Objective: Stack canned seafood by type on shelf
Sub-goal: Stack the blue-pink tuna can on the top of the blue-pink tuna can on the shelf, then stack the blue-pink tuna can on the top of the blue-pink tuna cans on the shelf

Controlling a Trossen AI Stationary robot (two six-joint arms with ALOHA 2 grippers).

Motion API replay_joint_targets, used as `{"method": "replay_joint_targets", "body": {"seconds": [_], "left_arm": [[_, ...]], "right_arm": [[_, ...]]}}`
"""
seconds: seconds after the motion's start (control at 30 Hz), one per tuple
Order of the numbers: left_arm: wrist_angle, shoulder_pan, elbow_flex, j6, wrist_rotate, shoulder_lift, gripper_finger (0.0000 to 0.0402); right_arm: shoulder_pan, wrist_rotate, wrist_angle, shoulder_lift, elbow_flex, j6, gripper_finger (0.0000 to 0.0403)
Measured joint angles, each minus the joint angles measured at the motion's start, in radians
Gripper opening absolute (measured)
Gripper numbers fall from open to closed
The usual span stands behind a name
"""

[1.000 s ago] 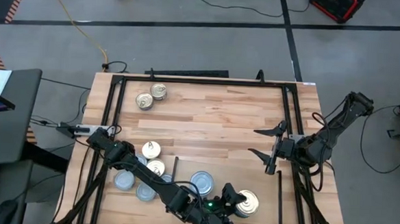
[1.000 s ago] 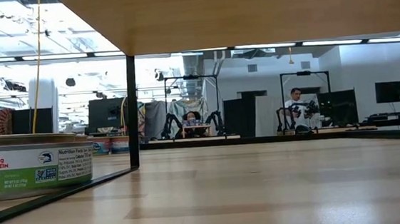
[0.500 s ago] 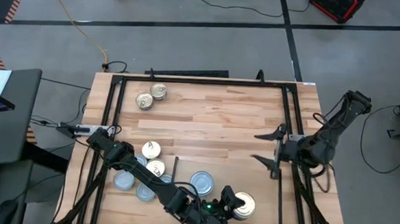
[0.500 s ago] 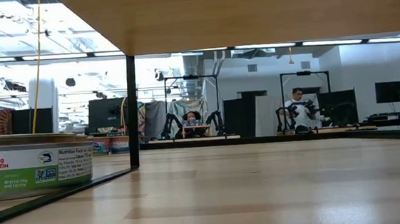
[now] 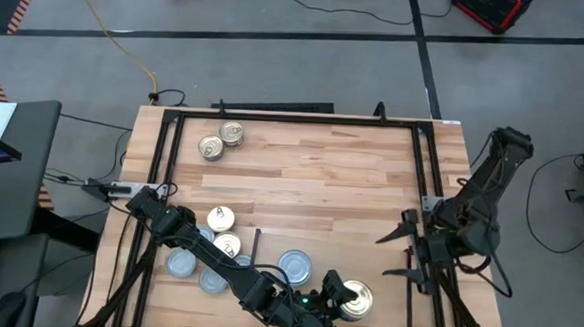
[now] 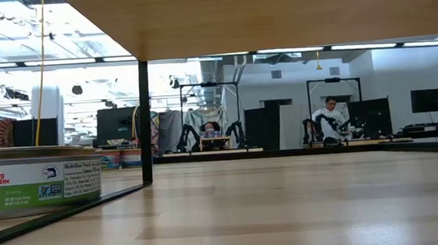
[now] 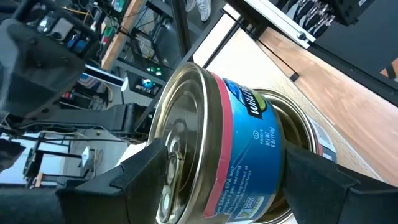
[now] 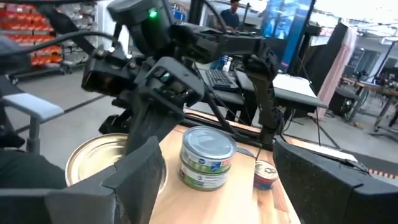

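Two blue-lidded tins (image 5: 294, 266) crowd the left gripper (image 5: 343, 298), jaws seemingly clamping a gold-lidded tin (image 5: 358, 298); right gripper (image 5: 397, 254) gapes.

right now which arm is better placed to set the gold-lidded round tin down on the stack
Left. The left gripper already clamps the gold-lidded round tin over another tin; the right gripper hangs open at the table's right edge.

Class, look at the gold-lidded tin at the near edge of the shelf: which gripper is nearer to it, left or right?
Left. The left gripper is closed around the gold-lidded tin itself. The right gripper hangs open beside the shelf's right edge, well clear of it.
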Motion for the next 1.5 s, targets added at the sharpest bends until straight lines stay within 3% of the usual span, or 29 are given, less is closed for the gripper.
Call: {"method": "replay_joint_targets", "body": {"seconds": [0.27, 0.57, 0.8, 1.07, 1.5], "left_arm": [[-0.005, 0.021, 0.000, -0.040, 0.036, -0.002, 0.0278], [0.004, 0.021, 0.000, -0.035, 0.035, -0.002, 0.0277], [0.023, 0.049, -0.002, 0.003, 0.080, -0.002, 0.0277], [0.026, 0.066, -0.002, 0.008, 0.087, -0.002, 0.0277], [0.036, 0.031, 0.000, 0.064, 0.071, -0.010, 0.0277]], "right_arm": [[0.062, 0.000, 0.068, 0.169, 0.005, 0.052, 0.0331], [0.125, 0.001, 0.069, 0.290, 0.107, 0.092, 0.0331], [0.136, 0.004, 0.062, 0.280, 0.127, 0.204, 0.0331], [0.147, 0.105, 0.054, 0.236, 0.127, 0.207, 0.0331], [0.143, 0.112, 0.048, 0.221, 0.127, 0.199, 0.0331]]}}
